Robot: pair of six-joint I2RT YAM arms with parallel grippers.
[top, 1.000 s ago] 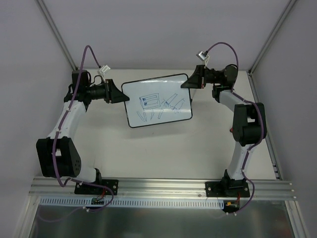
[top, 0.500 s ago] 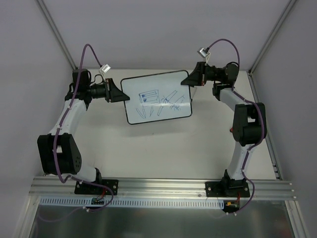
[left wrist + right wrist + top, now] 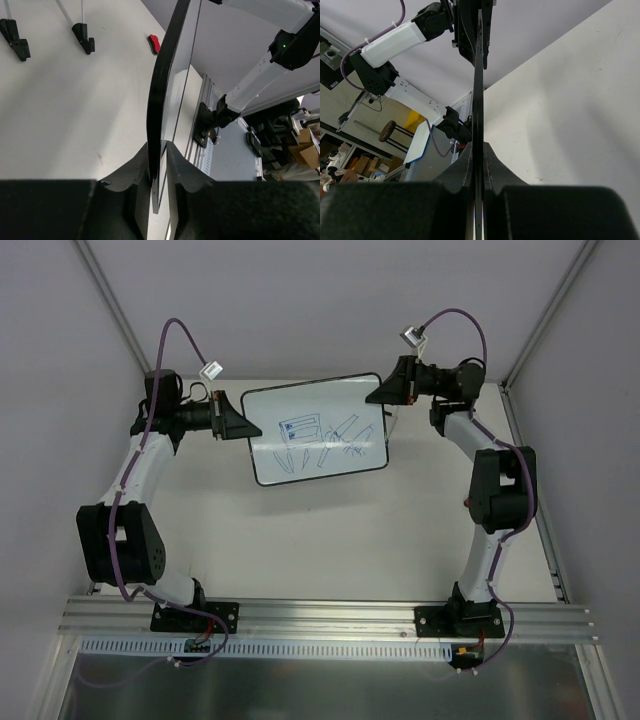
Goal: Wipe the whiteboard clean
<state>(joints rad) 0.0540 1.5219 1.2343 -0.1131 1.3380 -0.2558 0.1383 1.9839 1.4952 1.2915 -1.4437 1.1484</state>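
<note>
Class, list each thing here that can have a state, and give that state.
whiteboard: held by its two short edges, blue marker drawings unerased.
left gripper: shut on the whiteboard's left edge.
right gripper: shut on the whiteboard's right edge.
red eraser: lying on the table, untouched.

No readable text; blue scribbles [image 3: 322, 447] on whiteboard [image 3: 300, 405] illegible.

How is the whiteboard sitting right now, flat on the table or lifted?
Lifted: right pincer clamps one edge of the whiteboard, left pincer straddles the opposite edge, with the table visible beneath.
</note>
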